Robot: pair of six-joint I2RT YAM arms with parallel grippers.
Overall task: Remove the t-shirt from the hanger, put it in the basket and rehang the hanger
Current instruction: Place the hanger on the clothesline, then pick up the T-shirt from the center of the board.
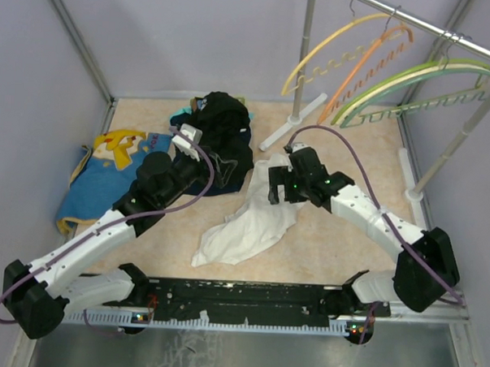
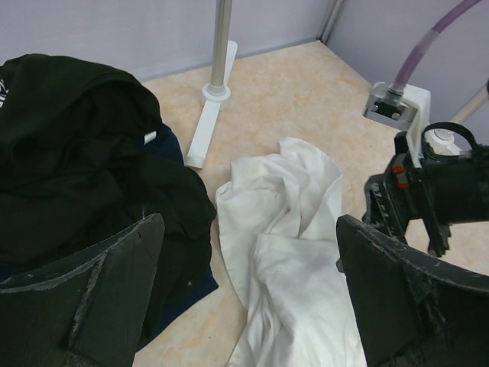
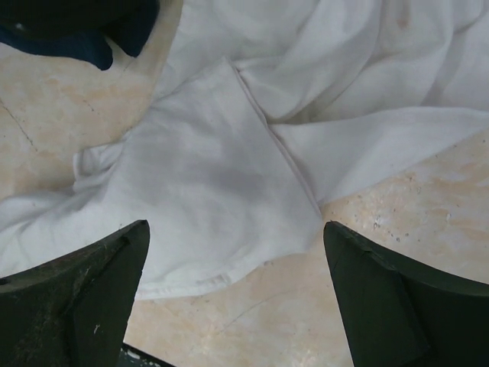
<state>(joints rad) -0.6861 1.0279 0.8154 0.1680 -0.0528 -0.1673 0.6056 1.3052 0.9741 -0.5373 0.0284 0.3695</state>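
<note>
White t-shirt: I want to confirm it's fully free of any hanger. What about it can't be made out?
- Top view: the right gripper covers the upper end of the white t-shirt.
- Right wrist view: the shirt runs off the top and side edges.
- Left wrist view: its lower end is cut off by the bottom edge.
- Underside: hidden in every view.

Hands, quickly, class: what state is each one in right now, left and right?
Left hand: open, holding nothing.
Right hand: open, empty, above the white t-shirt.
</note>
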